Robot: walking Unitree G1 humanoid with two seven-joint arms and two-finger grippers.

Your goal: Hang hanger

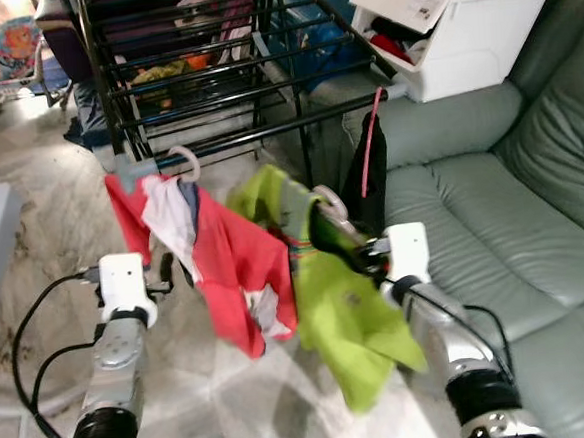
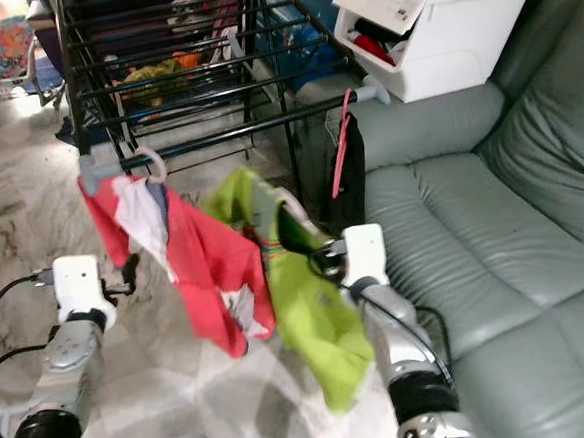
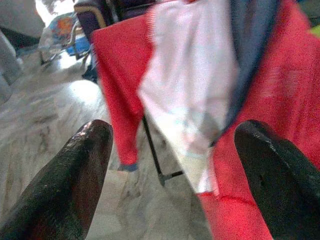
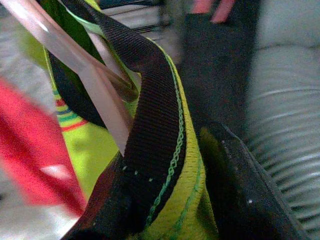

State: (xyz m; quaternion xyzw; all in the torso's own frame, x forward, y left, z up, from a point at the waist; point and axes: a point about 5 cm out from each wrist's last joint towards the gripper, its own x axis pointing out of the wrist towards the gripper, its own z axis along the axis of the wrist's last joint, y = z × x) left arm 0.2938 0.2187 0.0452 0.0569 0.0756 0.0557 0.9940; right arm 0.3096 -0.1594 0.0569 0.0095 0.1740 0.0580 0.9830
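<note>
Between the fingers of the right gripper [image 1: 360, 257] sits the collar of a lime-green shirt [image 1: 354, 315], clamped together with the pale pink hanger [image 4: 95, 75] threaded through it. The right wrist view shows the black collar band and the hanger's thin arms pinched between the two black fingers. The hanger's hook [image 1: 329, 202] rises just above the gripper, toward the drying rack.

The landmark for placement is the front bottom rail [image 1: 266, 133] of the black drying rack [image 1: 201, 65]. That rail lies above and beyond the right gripper, with its long axis running across the view from left to right. On this rail a red-and-white shirt [image 1: 220, 264] already hangs from a white hanger hook [image 1: 183, 161] near the rail's left end, and a black garment on a pink hanger [image 1: 369, 168] hangs near its right end. The bare stretch of rail between them appears to be the available slot, directly ahead of the right gripper.

The left gripper [image 1: 161, 278] is spread wide and empty, just beside the red-and-white shirt. A grey-green sofa [image 1: 512, 214] borders the rack on the right, limiting lateral room there.
</note>
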